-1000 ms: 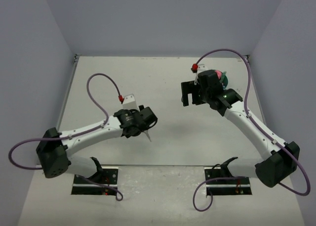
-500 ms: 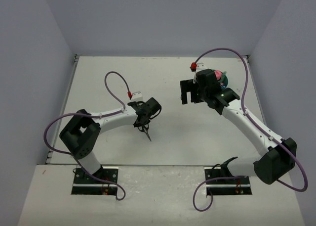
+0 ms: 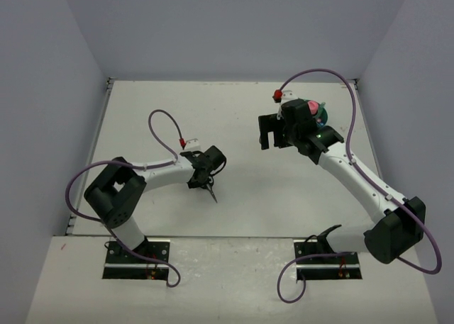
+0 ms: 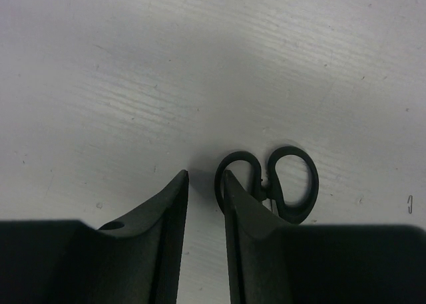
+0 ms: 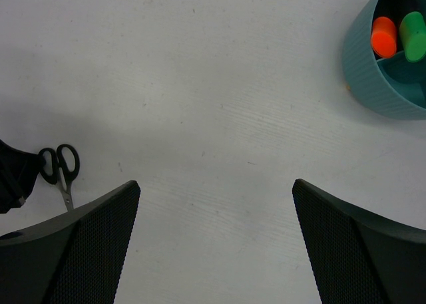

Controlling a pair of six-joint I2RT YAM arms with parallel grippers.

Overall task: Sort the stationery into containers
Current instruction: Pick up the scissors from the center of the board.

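Black-handled scissors (image 4: 263,183) lie flat on the white table, handles mostly right of my left gripper's right finger (image 4: 249,217), which covers part of them. My left gripper (image 4: 206,174) is low over the table, jaws a narrow gap apart, with the rim of one scissor handle between them. In the top view it (image 3: 203,176) is at the scissors (image 3: 212,193). My right gripper (image 5: 215,182) is wide open and empty, left of the teal organizer (image 5: 373,78), which holds an orange highlighter (image 5: 383,36) and a green one (image 5: 414,36). The scissors also show in the right wrist view (image 5: 61,167).
The organizer (image 3: 323,114) stands at the back right, mostly hidden behind my right arm, with something pink (image 3: 312,106) in it. Grey walls close in the table on three sides. A purple cable loops over each arm.
My left gripper dropped low at the scissors. The scissors lie in the same place. My right arm barely moved.
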